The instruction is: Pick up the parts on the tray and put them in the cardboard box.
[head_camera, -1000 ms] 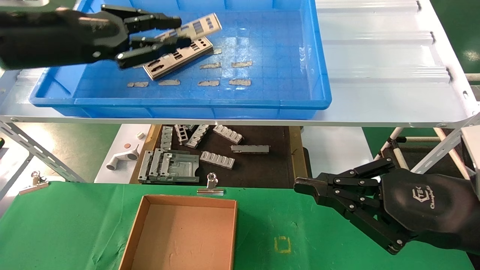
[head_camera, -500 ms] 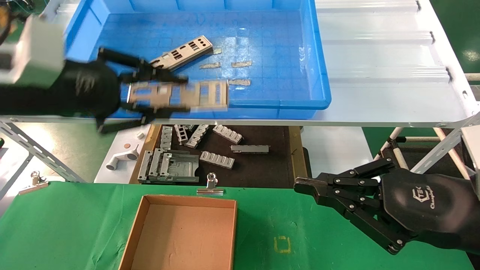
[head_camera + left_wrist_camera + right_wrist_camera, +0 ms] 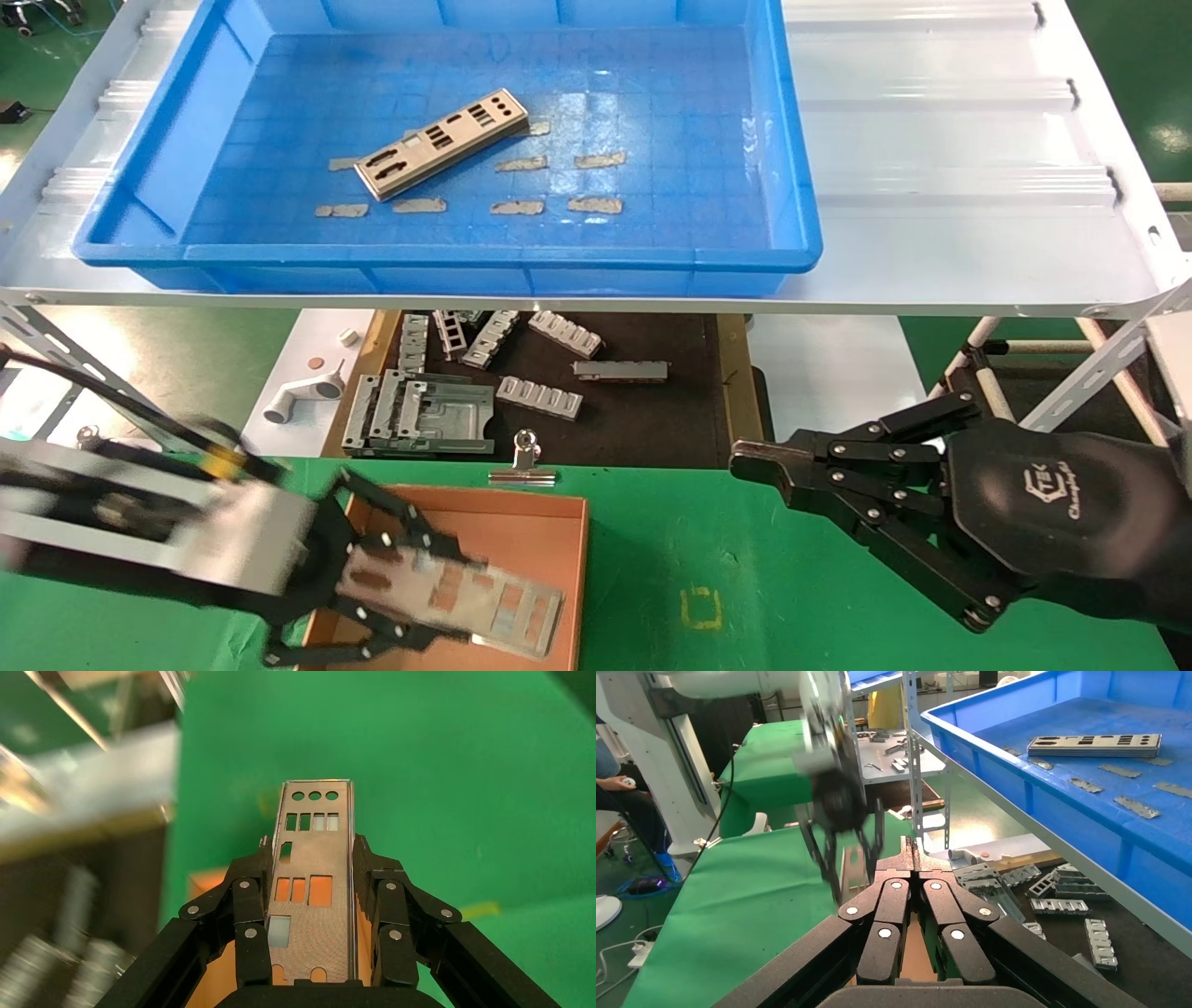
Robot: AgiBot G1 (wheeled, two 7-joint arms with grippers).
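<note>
Parts are split between two places right now: one silver plate (image 3: 447, 589) is pinched between the fingers of the left gripper (image 3: 410, 596), held flat and slightly tilted over the near left part of the cardboard box (image 3: 521, 522), while a second plate (image 3: 443, 142) lies at an angle on the grid floor of the blue tray (image 3: 782, 140) up on the white shelf (image 3: 950, 186). From the left wrist, the held plate (image 3: 313, 881) runs lengthwise out from between the black fingers (image 3: 251, 910), its round holes at the far end, with green cloth and a strip of brown box beneath it. Small grey tape scraps (image 3: 521, 207) dot the tray floor near the remaining plate. The box sits on the green-covered worktop (image 3: 792, 606). Below the shelf, chunky grey brackets (image 3: 540, 396) lie scattered on a dark surface, and a metal binder clip (image 3: 525, 461) sits at the worktop's far edge just behind the box. The right gripper (image 3: 745, 463) hangs idle over the right side of the worktop, well apart from the box, its fingertips pressed together
</note>
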